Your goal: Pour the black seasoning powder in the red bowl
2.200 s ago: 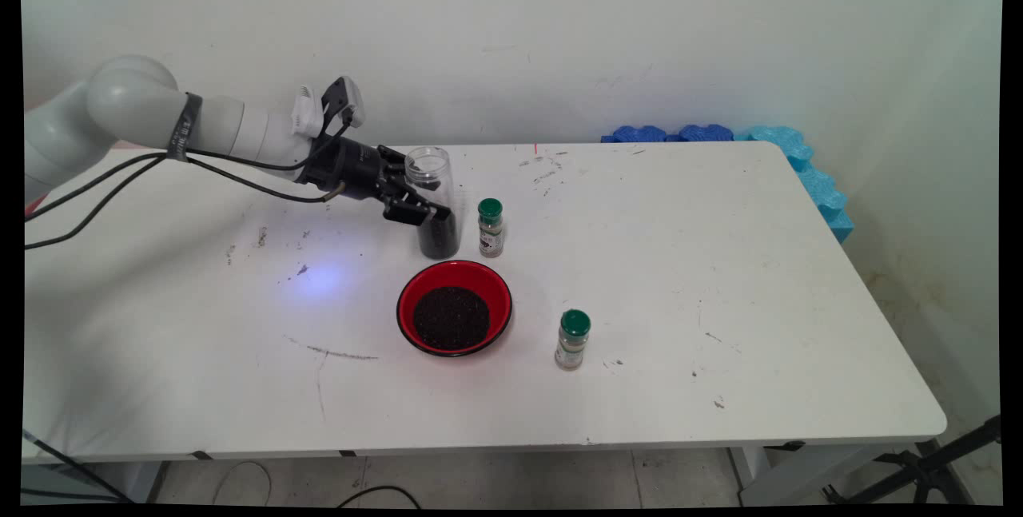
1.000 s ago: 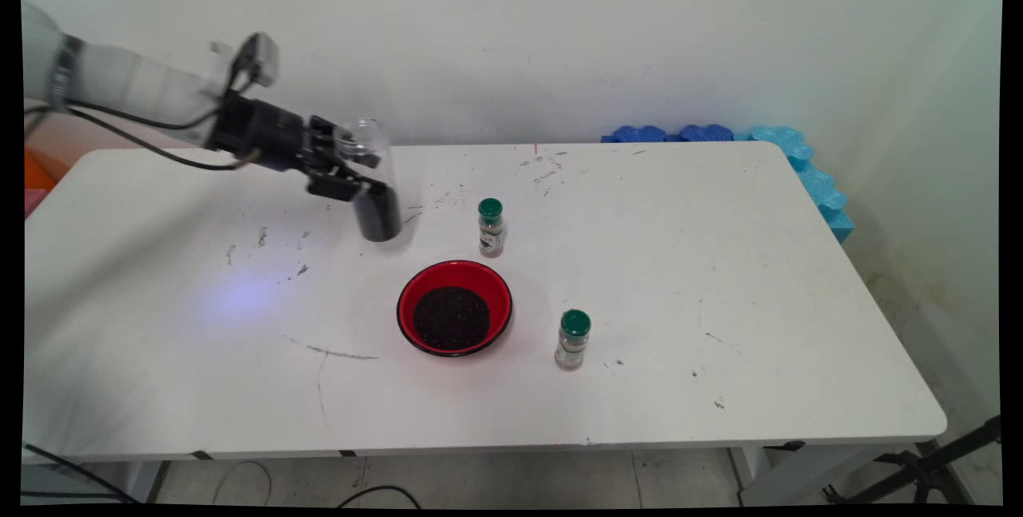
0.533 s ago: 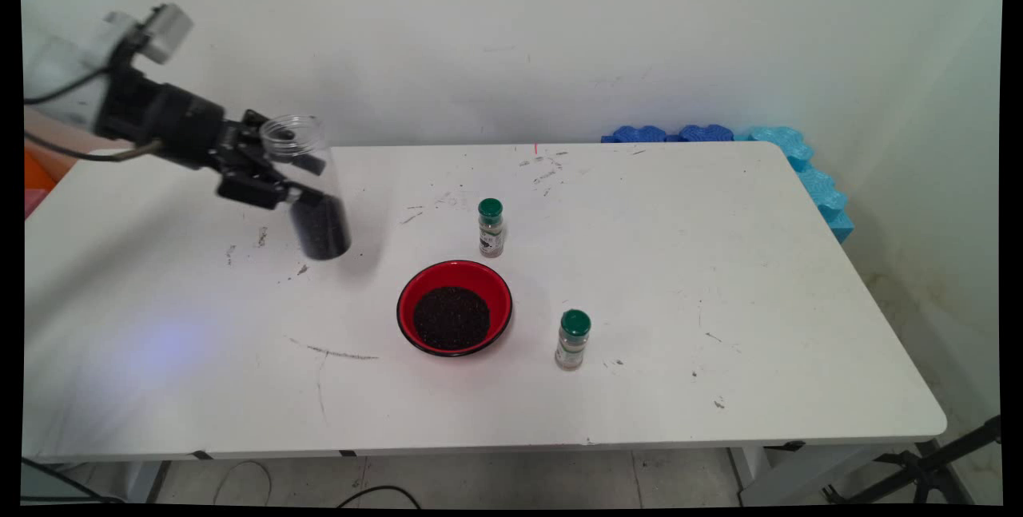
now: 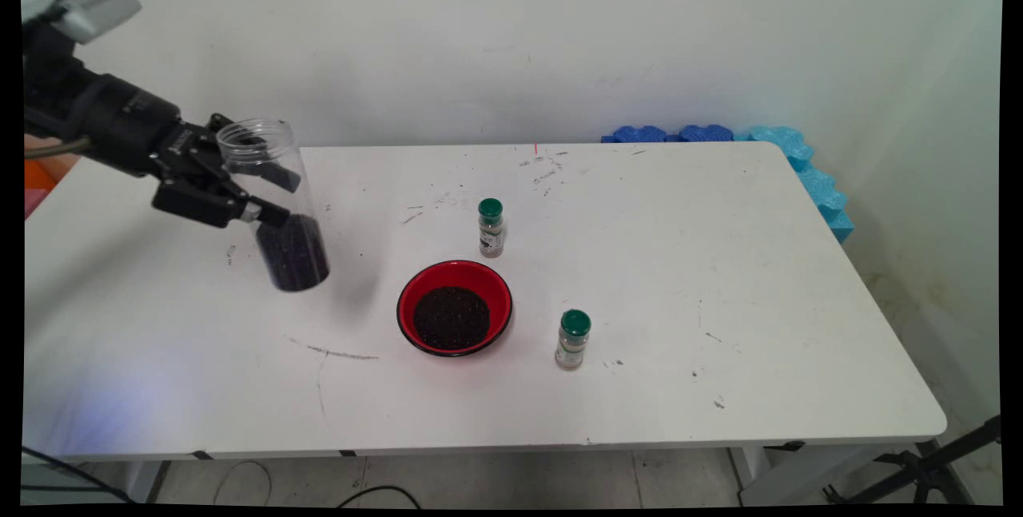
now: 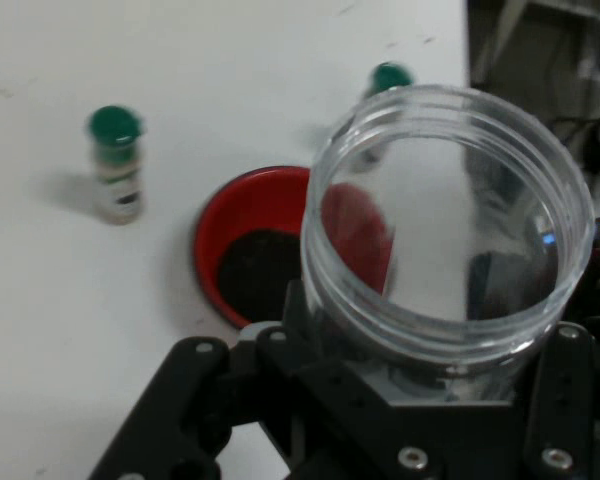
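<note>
Clear jar [image 4: 276, 205] of dark grains — clamped in the jaws — hangs tilted above the table [image 4: 719, 277].

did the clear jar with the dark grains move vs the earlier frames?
Yes. The clear plastic jar of dark grains, held in the black gripper, has gone leftward and nearer the camera, away from the far green-capped spice bottle that it stood beside.
</note>
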Controlling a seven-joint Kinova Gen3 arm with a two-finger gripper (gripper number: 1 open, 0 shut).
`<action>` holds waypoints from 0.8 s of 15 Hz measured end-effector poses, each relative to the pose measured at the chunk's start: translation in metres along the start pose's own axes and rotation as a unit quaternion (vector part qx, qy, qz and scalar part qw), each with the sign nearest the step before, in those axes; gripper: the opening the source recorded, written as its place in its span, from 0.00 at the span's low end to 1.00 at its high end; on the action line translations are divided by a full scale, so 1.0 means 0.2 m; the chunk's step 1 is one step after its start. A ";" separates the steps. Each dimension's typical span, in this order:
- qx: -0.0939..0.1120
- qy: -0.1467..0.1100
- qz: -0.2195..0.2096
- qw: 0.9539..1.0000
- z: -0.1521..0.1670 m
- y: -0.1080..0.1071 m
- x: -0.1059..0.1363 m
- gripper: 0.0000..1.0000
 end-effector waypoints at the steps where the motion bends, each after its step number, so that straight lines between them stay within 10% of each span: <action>1: -0.011 0.002 -0.002 1.000 0.00 0.04 0.03 0.00; 12: -0.085 0.026 -0.061 0.994 0.21 0.23 0.29 0.00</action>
